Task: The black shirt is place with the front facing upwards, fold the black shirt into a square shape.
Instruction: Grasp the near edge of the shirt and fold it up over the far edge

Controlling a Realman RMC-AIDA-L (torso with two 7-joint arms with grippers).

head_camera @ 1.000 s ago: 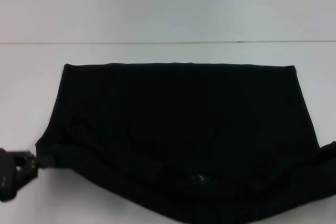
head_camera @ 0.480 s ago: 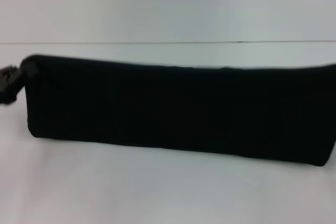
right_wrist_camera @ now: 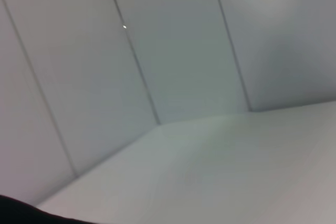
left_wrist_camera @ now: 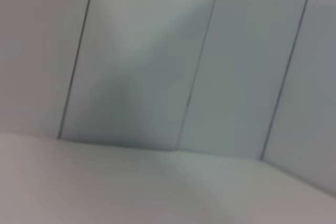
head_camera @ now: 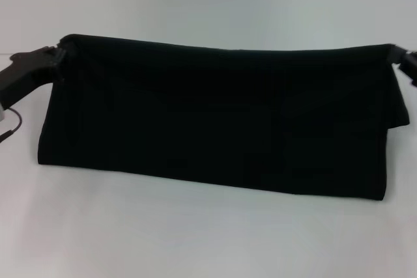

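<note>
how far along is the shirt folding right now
Partly done. The black shirt already looks doubled into a wide band rather than lying spread flat. In hand: the left gripper and right gripper each hold a top corner, with the cloth hanging between them above the white table. Left: laying it down and folding it sideways into a square.

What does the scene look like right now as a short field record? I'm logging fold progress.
garment: black shirt, stretched wide, hanging as a broad band
top edge: held at both upper corners
left gripper: at the shirt's upper left corner, shut on the cloth
right gripper: at the upper right corner, mostly out of frame, gripping the cloth
surface: white table
fold state: not yet square
</note>
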